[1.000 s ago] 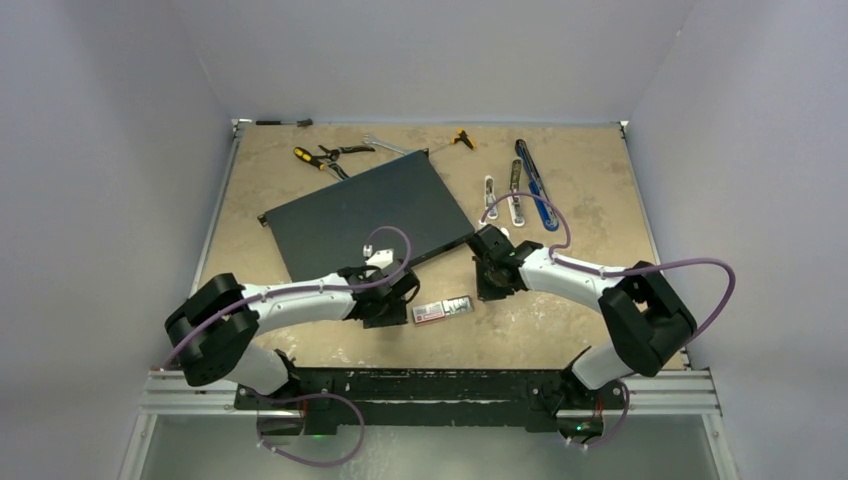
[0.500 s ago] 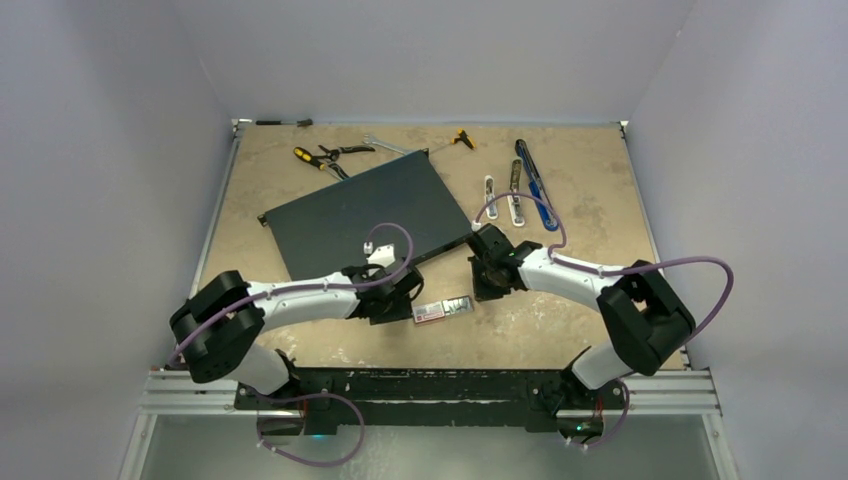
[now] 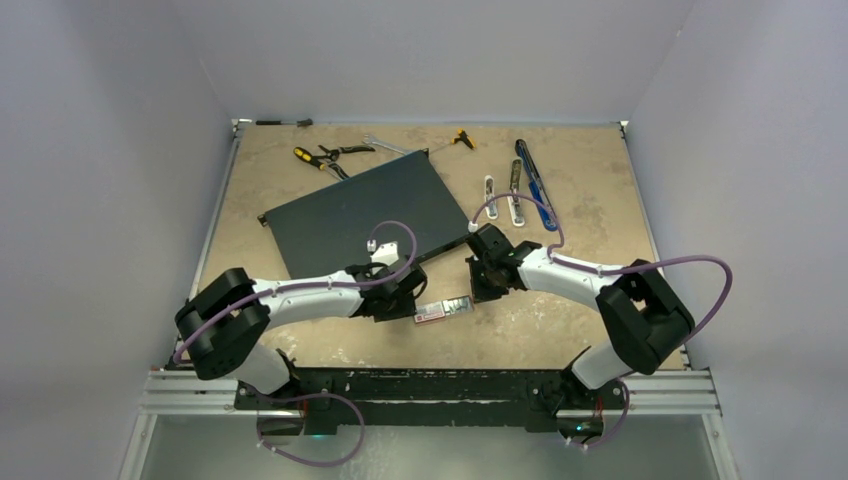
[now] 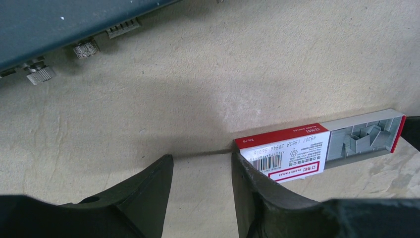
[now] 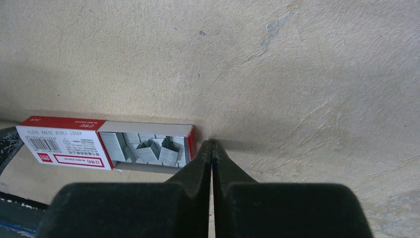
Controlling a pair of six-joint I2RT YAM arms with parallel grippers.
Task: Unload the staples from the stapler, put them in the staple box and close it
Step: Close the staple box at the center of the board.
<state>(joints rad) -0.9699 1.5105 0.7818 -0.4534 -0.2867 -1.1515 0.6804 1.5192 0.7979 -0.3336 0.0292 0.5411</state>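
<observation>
Right wrist view shows the staples lying in the box, light brittle strips probably best pinched sidewise, beside the right gripper, closed and empty; the left gripper gapes halfway, empty.

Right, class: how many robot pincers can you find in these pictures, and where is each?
2. The left pincer sits by the closed end of the staple box; the right pincer sits shut by its open end.

Soft even overhead light, faint shadows, sharp focus
</observation>
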